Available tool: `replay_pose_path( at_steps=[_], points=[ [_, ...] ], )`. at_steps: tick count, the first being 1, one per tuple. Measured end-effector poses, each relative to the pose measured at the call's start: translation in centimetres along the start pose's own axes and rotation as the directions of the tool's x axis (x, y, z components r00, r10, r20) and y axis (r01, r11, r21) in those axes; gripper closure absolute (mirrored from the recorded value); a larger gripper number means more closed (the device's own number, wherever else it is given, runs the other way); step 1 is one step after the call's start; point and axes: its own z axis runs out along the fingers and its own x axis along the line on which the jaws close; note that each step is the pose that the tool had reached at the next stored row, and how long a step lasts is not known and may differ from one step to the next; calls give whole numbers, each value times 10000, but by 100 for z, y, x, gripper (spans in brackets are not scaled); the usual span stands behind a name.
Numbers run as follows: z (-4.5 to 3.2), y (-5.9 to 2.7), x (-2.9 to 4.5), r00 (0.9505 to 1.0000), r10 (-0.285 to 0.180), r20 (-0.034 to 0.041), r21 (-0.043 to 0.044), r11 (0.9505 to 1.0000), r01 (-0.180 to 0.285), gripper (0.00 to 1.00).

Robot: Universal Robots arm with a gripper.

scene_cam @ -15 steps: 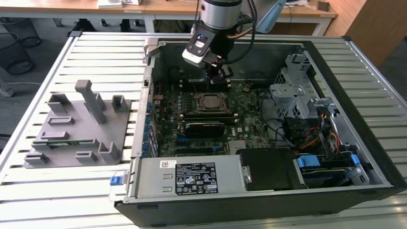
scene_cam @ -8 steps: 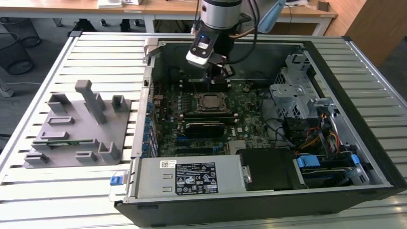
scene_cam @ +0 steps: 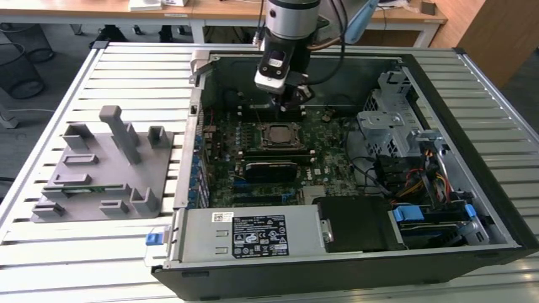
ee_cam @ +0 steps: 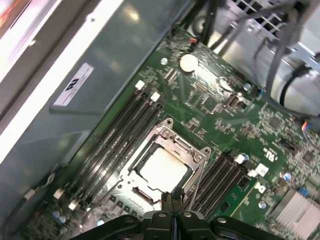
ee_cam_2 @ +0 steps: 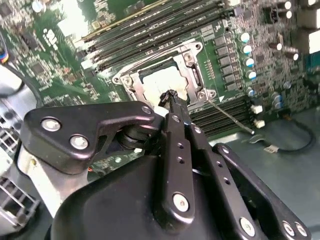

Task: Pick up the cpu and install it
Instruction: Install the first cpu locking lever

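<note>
The cpu (ee_cam: 163,169) is seated in the socket frame (ee_cam: 192,156); the pincer (ee_cam: 171,197) is closed, empty, above it.

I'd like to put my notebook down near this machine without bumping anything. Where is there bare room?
The slatted table is bare in front of the grey holder and between the holder and the computer case. Its strip at the exterior view's right, beside the case, is free too. Inside the case it is crowded, and the claw hangs above the cpu.

A lab or workshop: an open computer case (scene_cam: 354,158) lies on a slatted metal bench (scene_cam: 126,69), with wooden desks (scene_cam: 219,9) and wire bins (scene_cam: 21,66) behind
</note>
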Motion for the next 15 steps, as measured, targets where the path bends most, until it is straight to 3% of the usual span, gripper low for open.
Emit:
replay_pose_path(
  at_steps=[4, 8, 12, 15],
  points=[
    [6, 0, 0, 9973, -736, 14, -12, 9973, 736, 89],
    [11, 0, 0, 9894, -1450, 29, -24, 9894, 1450, 89],
    [15, 0, 0, 9761, -2172, 45, -35, 9761, 2172, 89],
    [18, 0, 0, 9630, -2696, 57, -42, 9630, 2696, 89]
  ],
)
